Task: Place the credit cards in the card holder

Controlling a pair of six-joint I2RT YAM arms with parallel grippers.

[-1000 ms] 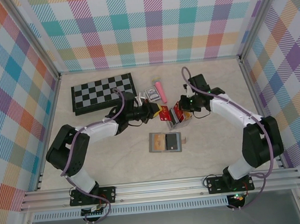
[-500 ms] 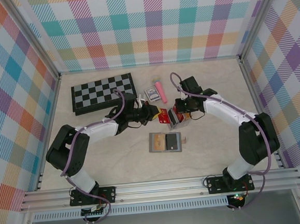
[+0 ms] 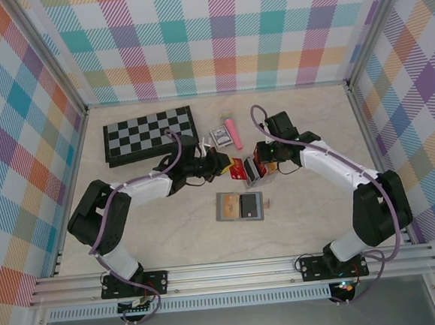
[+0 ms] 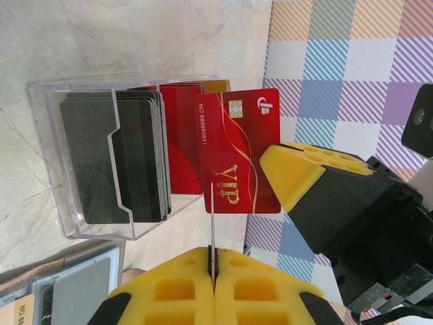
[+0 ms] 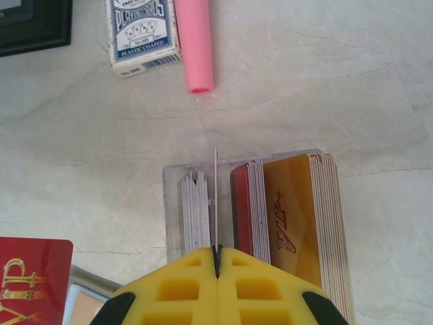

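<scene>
The left end effector (image 4: 212, 254) is closed tight on a red card (image 5: 34, 277). It grips the card by one edge, so most of it is free; I think this is for sliding it into a pocket. The right end effector (image 5: 216, 252) is closed on a second red card (image 4: 237, 152), held upright at the clear rack (image 5: 172, 177), where the other credit cards (image 5: 298, 203) stand in stacks. The card holder (image 3: 226, 205) lies open and flat on the worktop (image 3: 320, 222), near both arms and apart from the rack, ready to receive a card.
</scene>
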